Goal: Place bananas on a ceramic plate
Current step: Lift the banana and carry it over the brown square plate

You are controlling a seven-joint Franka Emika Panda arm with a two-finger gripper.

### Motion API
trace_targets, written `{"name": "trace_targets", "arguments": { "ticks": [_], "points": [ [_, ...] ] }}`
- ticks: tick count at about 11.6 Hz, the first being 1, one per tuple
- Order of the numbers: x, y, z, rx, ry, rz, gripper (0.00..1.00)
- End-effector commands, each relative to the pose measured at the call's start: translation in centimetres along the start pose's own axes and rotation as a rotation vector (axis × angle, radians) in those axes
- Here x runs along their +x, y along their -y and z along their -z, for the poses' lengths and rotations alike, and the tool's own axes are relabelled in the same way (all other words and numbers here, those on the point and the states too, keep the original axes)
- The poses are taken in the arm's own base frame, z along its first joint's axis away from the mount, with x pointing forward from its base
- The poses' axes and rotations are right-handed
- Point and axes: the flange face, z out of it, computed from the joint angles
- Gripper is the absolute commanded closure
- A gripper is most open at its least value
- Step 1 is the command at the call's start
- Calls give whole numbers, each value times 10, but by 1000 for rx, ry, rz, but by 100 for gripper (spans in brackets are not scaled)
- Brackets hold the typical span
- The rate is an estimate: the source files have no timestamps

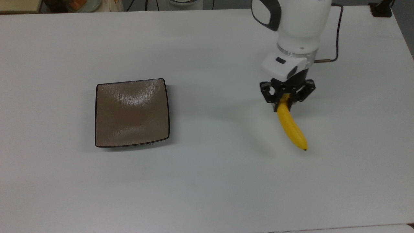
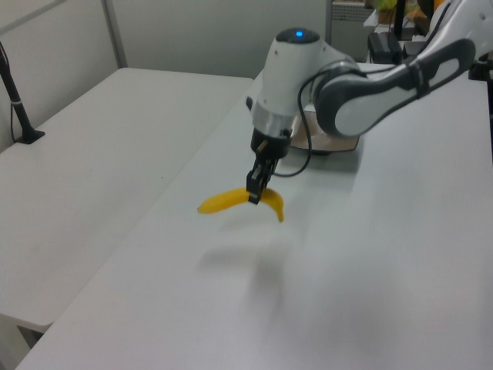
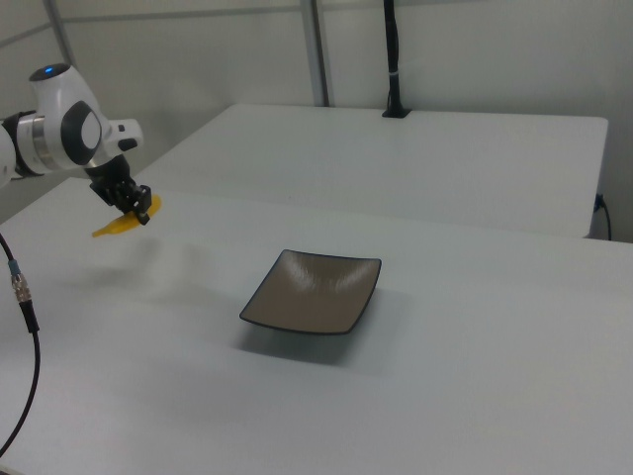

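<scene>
A: Where's the banana (image 1: 291, 125)?

B: Off the table (image 1: 207, 181), clamped near its stem end in the gripper (image 1: 286, 97), well to the top view's right of the plate (image 1: 132, 113).

A: Advice?

B: Carry it level; the long free end could swing. Lower it flat over the plate's centre before letting go.

Yellow curved banana (image 1: 291, 127) airborne above table, clamped near stem end. Square brown plate (image 1: 132, 112) empty, well apart.
</scene>
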Motion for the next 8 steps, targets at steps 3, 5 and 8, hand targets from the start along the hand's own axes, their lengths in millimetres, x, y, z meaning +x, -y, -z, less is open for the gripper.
{"name": "trace_targets", "arguments": {
  "ticks": [3,5,8],
  "points": [
    [-5,-100,53,-77,161,129,85],
    [2,-143,72,-95,167,122,85],
    [10,-203,93,-126,163,110,85]
  ]
}}
